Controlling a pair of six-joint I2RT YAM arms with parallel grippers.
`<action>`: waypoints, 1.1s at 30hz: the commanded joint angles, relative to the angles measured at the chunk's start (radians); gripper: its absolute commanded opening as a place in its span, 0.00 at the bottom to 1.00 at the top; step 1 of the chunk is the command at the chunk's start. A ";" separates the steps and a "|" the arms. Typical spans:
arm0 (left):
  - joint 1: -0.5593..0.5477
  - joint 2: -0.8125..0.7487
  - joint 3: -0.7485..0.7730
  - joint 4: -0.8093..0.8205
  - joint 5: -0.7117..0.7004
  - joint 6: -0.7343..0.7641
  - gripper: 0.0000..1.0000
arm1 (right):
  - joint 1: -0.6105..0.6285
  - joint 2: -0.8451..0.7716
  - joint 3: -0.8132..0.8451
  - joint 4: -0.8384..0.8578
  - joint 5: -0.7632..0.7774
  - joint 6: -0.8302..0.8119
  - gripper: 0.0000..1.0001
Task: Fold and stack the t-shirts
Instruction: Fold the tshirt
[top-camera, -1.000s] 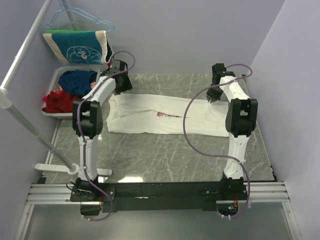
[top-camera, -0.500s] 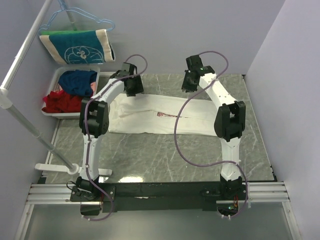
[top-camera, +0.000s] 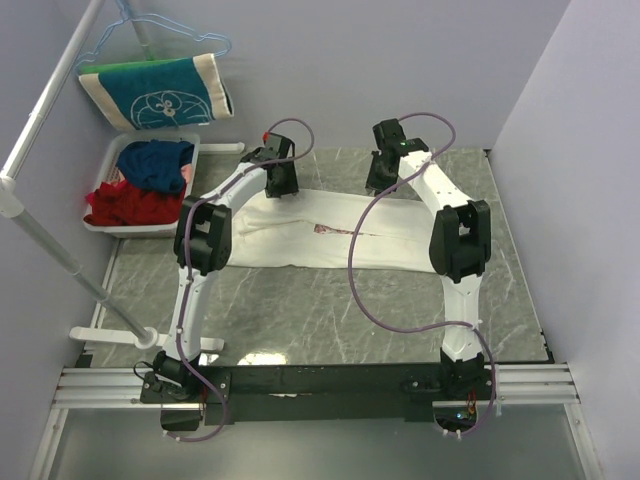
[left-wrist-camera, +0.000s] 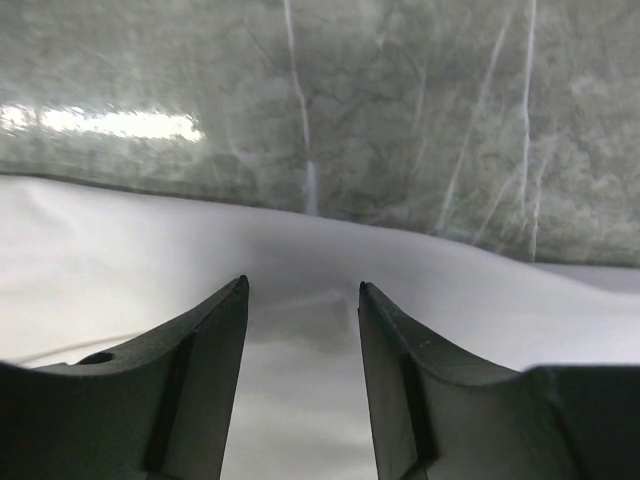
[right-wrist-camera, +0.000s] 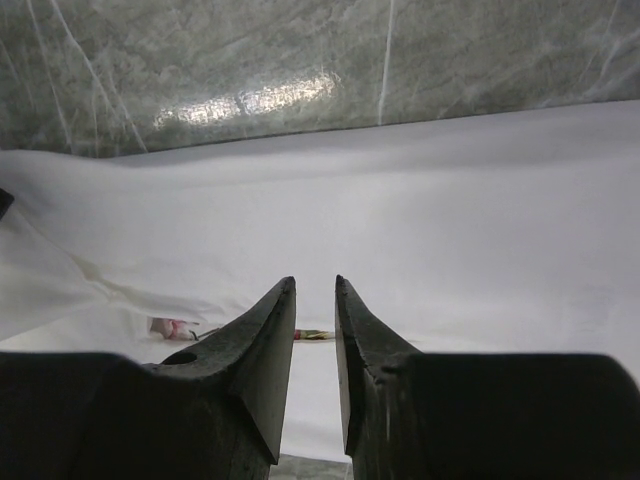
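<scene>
Grey marble table (top-camera: 300, 310) carries the cream t-shirt (top-camera: 300, 245), a long band across its far half, seen whole only from above. Only the wrist views show the jaws: left gripper (left-wrist-camera: 302, 285) well apart, right gripper (right-wrist-camera: 315, 280) barely parted, both over cloth, gripping nothing. A print sliver (right-wrist-camera: 172, 327) peeks out.

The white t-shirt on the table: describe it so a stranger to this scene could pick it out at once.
Find the grey-green marble table; across its far half lies a cream-white t-shirt, folded into a flat strip. Unlike the blue and red clothes heaped in the white bin at left, it is pale, spread out, and shows a sliver of pink print.
</scene>
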 joint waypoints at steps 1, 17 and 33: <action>0.001 0.013 0.055 0.004 -0.081 0.011 0.50 | -0.004 -0.020 0.000 0.000 0.008 0.006 0.30; -0.007 -0.008 0.035 0.001 -0.050 0.028 0.45 | -0.004 -0.009 -0.006 -0.014 0.018 0.023 0.30; -0.030 -0.059 0.015 0.010 -0.002 0.034 0.45 | -0.006 -0.005 -0.020 -0.020 0.013 0.034 0.31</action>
